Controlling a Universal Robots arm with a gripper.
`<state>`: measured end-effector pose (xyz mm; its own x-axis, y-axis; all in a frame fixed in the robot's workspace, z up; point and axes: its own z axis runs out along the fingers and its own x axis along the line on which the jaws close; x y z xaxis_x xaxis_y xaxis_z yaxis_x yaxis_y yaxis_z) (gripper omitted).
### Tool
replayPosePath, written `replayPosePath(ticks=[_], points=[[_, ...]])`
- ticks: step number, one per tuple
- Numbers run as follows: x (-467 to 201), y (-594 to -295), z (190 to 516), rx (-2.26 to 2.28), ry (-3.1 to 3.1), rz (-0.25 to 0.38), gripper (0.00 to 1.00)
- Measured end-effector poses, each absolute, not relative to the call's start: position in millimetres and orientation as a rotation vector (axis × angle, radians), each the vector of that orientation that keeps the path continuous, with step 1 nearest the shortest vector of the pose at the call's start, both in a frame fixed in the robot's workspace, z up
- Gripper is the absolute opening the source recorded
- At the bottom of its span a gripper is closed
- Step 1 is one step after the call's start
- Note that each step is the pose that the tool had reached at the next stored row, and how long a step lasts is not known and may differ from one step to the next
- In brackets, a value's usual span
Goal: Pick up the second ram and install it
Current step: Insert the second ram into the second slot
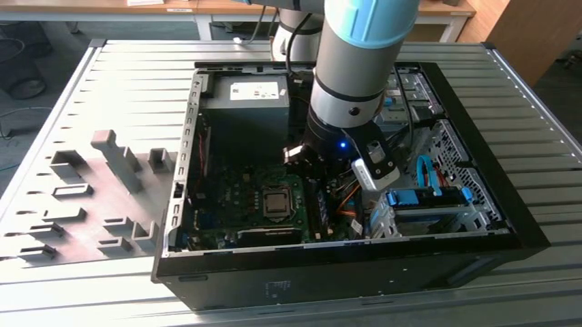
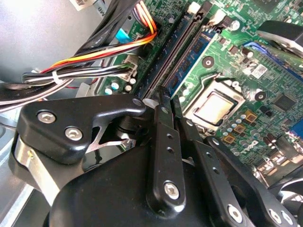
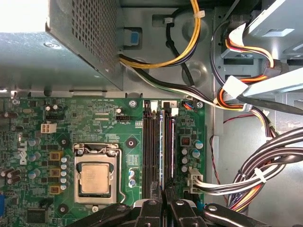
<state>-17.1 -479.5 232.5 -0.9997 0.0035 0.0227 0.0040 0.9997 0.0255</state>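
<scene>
- One arm (image 1: 364, 61) reaches down into one open computer case (image 1: 509, 225), which lies on a ribbed metal counter (image 1: 118, 88).
- One gripper (image 3: 165, 201), seen in both wrist views, stands over the motherboard (image 3: 104, 123); its two fingers (image 2: 165, 142) are drawn close together, pinching the second ram (image 3: 164, 146).
- The second ram stands on edge along the memory slots (image 3: 150, 146), just beside one processor socket (image 3: 96, 177); whether it is fully seated cannot be told.
- One grey slotted holder block (image 1: 86, 204) sits on the counter at the exterior view's left, right beside the case.
- Several bundled cables (image 3: 265, 175) run beside the board.
</scene>
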Motion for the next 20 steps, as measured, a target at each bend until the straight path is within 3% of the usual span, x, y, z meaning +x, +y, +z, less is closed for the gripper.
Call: replayPosePath(ticks=[20], points=[[-15.4,-473.0,227.5,-0.006,-3.119,-0.040,0.14]])
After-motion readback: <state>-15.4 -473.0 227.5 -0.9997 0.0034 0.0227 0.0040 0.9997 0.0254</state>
